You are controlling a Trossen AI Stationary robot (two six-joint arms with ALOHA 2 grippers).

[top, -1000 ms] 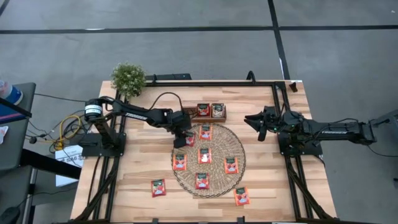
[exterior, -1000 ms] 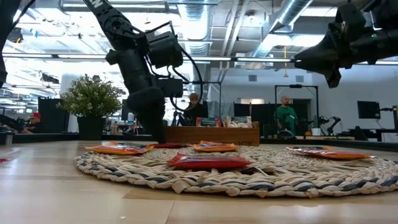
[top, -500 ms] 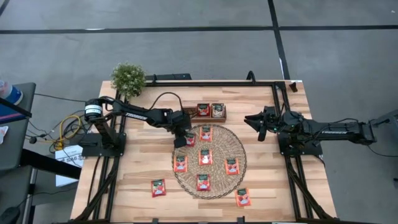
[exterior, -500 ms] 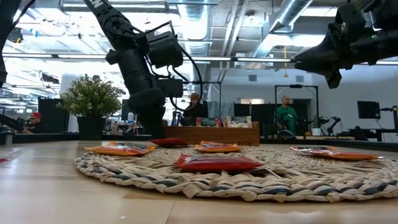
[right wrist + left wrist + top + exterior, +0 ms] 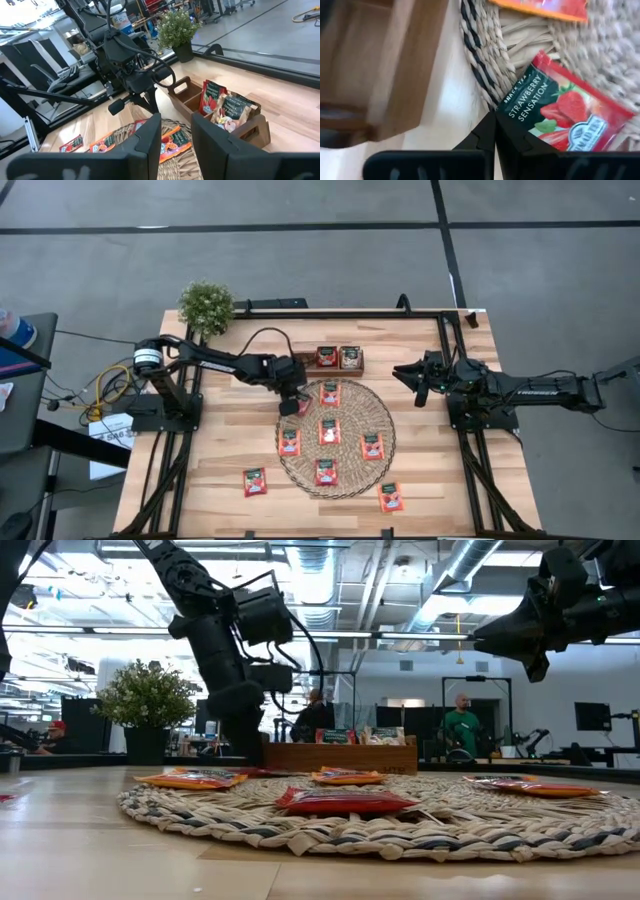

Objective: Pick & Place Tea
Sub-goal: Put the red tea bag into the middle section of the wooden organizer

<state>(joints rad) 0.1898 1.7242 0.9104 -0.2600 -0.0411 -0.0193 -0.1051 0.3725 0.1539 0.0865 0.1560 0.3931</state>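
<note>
Progress is looking early: the wooden tray, sitting at twelve o'clock just off the woven mat, is holding sachets in only two of its compartments, a strawberry one and a paler one standing upright, while the compartment toward the plant is sitting vacant in the right wrist view. Most of the tea is still waiting: five sachets are lying flat across the mat, among them one near its middle, and two more are resting on the bare desk, one at eight o'clock and one at five o'clock of the mat. The left tool is working at the mat's ten o'clock edge, its fingers pressed together and pinching the corner of a strawberry sachet that is partly overhanging the rim; judging by this, one pick is under way and delivery to the tray is still ahead. The right tool is hanging idle in the air beyond the mat's two o'clock side, fingers partly spread and holding nothing.
</note>
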